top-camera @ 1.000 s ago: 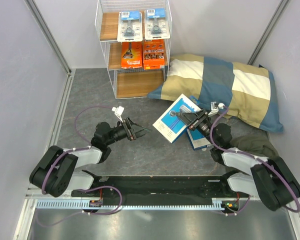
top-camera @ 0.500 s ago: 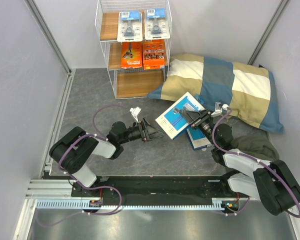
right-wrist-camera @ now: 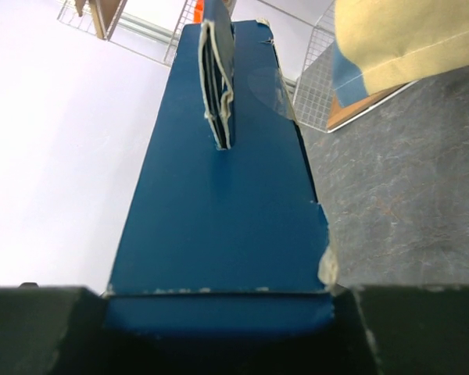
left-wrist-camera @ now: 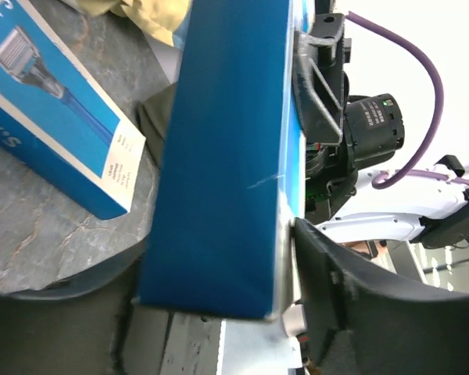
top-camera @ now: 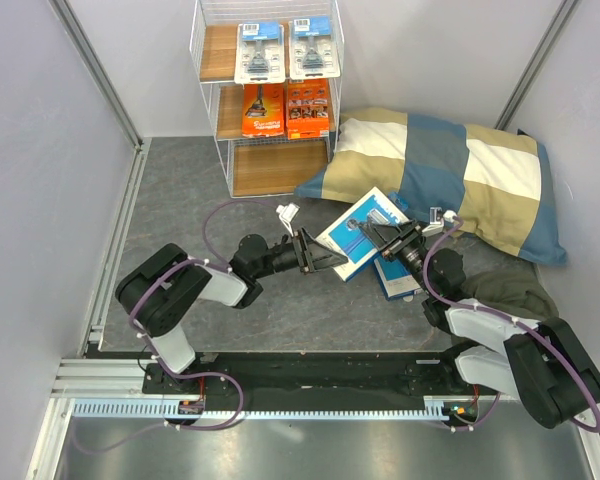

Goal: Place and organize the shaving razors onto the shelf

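A blue razor box (top-camera: pixel 365 232) hangs tilted above the floor, my right gripper (top-camera: pixel 395 238) shut on its upper right end (right-wrist-camera: pixel 227 195). My left gripper (top-camera: pixel 325 258) straddles the box's lower left corner (left-wrist-camera: pixel 227 156). One of its fingers (left-wrist-camera: pixel 320 266) rests against the box's face, and the other stands a sliver off the far side. A second blue box (top-camera: pixel 398 275) lies flat on the floor under the right arm. The shelf (top-camera: pixel 265 168) holds two clear packs (top-camera: pixel 260 52) on its top tier and two orange packs (top-camera: pixel 263 110) on the middle tier.
A blue-and-beige checked pillow (top-camera: pixel 450 175) lies right of the shelf, touching its foot. A dark green cloth (top-camera: pixel 505 285) lies beside the right arm. White walls close the cell on the left, right and back.
My left arm has reached right, from mid-floor to the held blue box, and its jaws have narrowed around the box's corner. The right gripper held the box nearly still and kept its grip.
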{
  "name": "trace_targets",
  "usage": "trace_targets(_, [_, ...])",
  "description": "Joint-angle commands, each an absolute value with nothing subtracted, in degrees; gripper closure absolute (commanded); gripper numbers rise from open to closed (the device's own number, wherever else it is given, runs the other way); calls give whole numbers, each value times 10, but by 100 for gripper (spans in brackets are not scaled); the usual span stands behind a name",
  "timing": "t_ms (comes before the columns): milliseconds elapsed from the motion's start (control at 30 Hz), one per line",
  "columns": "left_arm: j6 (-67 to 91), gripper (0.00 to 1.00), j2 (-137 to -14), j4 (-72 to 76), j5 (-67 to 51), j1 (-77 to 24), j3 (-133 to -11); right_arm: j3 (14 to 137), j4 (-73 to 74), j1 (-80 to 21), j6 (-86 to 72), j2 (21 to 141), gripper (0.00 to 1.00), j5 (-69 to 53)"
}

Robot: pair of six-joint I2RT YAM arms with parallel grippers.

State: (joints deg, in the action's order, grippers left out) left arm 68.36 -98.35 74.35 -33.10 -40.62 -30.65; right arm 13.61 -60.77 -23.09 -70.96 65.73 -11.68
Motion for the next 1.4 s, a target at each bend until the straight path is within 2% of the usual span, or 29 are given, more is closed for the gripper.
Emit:
trace_targets(0, [709, 54, -1000, 952, -330, -411, -326, 132, -654, -232, -717, 652, 77, -113])
trace_targets(33, [711, 61, -1003, 952, -332, -411, -326, 132, -652, -232, -717, 652, 76, -113])
trace_targets(67, [715, 79, -1005, 950, -334, -410, -325, 132, -650, -232, -716, 650, 75, -113])
trace_targets(100, [721, 84, -1007, 951, -334, -411, -325, 133, -647, -231, -715, 650, 73, -113])
trace_targets(200, [725, 89, -1017, 952, -335, -410, -323, 132, -638, -232, -714, 649, 64, -113])
trace_targets(233, [726, 89, -1019, 952, -334, -408, -322, 132, -638, -231, -712, 649, 54, -115])
trace_targets(300, [734, 92, -1024, 952, -335, -403, -318, 131, -631, -231, -710, 645, 43, -117])
trace_targets(333, [736, 93, -1026, 952, -335, -394, -316, 130, -628, -232, -708, 643, 34, -118])
trace_targets(433, [742, 94, -1027, 952, -336, -371, -303, 127, -610, -232, -701, 633, 20, -117])
trace_targets(533, [745, 96, -1020, 952, -337, -342, -283, 127, -578, -230, -689, 613, 10, -112])
trace_targets(700, [748, 96, -1004, 952, -339, -295, -232, 128, -526, -229, -671, 580, 5, -96])
trace_targets(967, [758, 96, -977, 953, -306, -224, -133, 125, -509, -223, -666, 574, 5, -95])
trace_targets(1367, [773, 98, -955, 949, -287, -158, -86, 124, -497, -221, -664, 576, 5, -98])
